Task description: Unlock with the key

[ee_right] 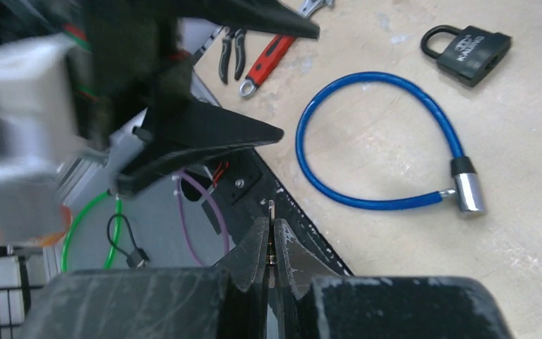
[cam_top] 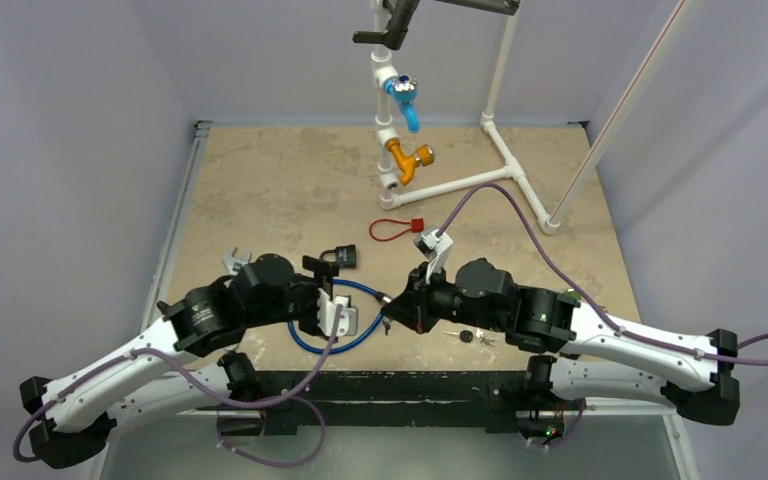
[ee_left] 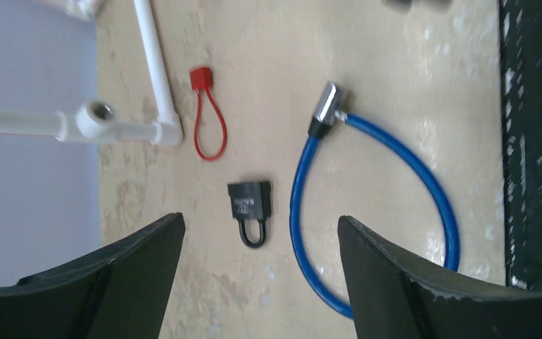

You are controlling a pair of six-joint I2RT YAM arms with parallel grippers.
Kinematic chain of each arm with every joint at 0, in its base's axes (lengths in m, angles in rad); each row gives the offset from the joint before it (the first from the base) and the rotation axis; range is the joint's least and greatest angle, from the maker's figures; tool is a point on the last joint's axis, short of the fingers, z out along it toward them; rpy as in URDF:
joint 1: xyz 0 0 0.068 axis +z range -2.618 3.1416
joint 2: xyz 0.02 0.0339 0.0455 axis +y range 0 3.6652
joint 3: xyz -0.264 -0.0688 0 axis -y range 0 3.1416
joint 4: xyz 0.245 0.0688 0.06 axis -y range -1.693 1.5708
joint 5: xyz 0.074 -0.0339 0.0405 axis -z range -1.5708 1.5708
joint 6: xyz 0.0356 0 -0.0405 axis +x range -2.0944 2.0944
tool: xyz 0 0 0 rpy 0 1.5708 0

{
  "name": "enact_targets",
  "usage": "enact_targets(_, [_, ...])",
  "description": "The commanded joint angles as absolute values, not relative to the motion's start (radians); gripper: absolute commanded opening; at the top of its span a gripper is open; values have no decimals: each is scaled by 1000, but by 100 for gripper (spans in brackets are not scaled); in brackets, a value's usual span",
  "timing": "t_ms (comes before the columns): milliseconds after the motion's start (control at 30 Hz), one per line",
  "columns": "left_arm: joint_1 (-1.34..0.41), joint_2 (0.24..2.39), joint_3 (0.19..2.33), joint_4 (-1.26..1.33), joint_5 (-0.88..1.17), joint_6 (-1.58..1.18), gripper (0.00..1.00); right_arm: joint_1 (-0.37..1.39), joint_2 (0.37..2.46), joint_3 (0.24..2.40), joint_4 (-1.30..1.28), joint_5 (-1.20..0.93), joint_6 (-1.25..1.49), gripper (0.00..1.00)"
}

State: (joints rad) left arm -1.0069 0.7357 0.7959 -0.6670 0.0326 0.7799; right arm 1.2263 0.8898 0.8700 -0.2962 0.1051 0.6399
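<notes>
My right gripper (ee_right: 270, 239) is shut on a small metal key (ee_right: 271, 212), whose blade sticks out past the fingertips. In the top view this gripper (cam_top: 392, 304) hovers over the near middle of the table, facing my left gripper (cam_top: 338, 312). The left gripper (ee_left: 260, 222) is open with nothing between its fingers. Below it lie a blue cable lock (ee_left: 298, 191) with a silver lock head (ee_left: 327, 106) and a black padlock (ee_left: 250, 200). The right wrist view shows the cable lock (ee_right: 367, 201) and the padlock (ee_right: 474, 53) lying on the table, apart from each other.
A red seal loop (cam_top: 392, 229) lies behind the grippers. White pipework with a blue valve (cam_top: 403, 98) and a yellow valve (cam_top: 407, 160) stands at the back. Spare keys (cam_top: 475, 337) lie under the right arm. Pliers and a red-handled wrench (cam_top: 234, 262) lie to the left.
</notes>
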Motion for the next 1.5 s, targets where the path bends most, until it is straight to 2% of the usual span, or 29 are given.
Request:
enact_targets(0, [-994, 675, 972, -673, 295, 651, 81, 1224, 917, 957, -274, -29, 556, 0])
enact_targets(300, [-994, 682, 1054, -700, 510, 565, 80, 1224, 1036, 1059, -212, -241, 485, 0])
enact_targets(467, [-994, 660, 1011, -738, 546, 590, 79, 1223, 1066, 1094, -153, -252, 484, 0])
enact_targets(700, [-994, 640, 979, -699, 566, 366, 80, 1223, 1082, 1134, -128, -241, 436, 0])
enact_targets(867, [-994, 665, 984, -621, 576, 242, 76, 1223, 1094, 1161, -110, -234, 398, 0])
enact_targets(1100, [-993, 686, 995, -549, 597, 124, 52, 1223, 1132, 1219, -130, -246, 358, 0])
enact_targets(1267, [-991, 669, 993, -570, 607, 111, 40, 1224, 1149, 1255, -182, -245, 331, 0])
enact_targets(1300, [-992, 666, 994, -576, 610, 111, 34, 1224, 1152, 1259, -190, -243, 329, 0])
enact_targets(1400, [-991, 658, 992, -585, 596, 104, 0, 1224, 1158, 1274, -211, -231, 318, 0])
enact_targets(1467, [-992, 649, 988, -584, 584, 97, 0, 1224, 1166, 1285, -222, -230, 313, 0])
